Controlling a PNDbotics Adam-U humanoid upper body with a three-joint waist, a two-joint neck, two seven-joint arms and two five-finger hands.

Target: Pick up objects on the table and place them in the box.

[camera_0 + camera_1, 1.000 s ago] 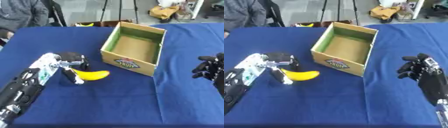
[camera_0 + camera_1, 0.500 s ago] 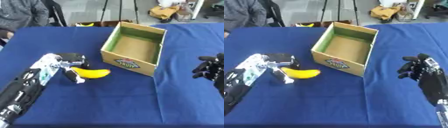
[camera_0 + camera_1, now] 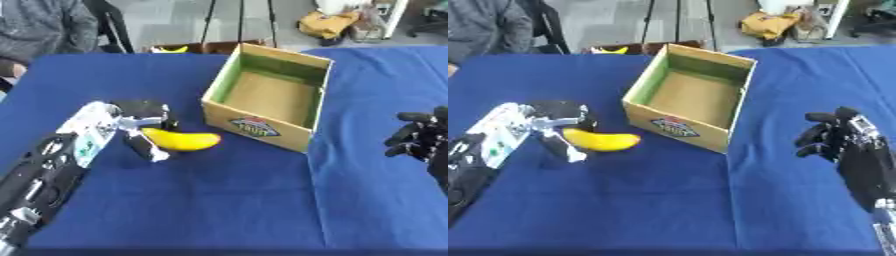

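Blue cloth table (image 3: 227, 210), open floor behind. Left hand (image 3: 140, 122) fingers curled round stem end of banana (image 3: 182, 141); banana lies on cloth just left of box (image 3: 267, 100), which looks empty. Step: secure grasp, lift. Advice: keep fingers closed round banana, raise clear of near wall, then carry over opening. Right hand (image 3: 842, 137) idle at right, fingers curled, holding nothing.

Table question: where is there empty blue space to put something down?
The table is bare along the whole near edge, and between the box and the right hand. The far left corner behind the left hand is bare too. It is crowded where the left hand, the banana and the box sit close together.
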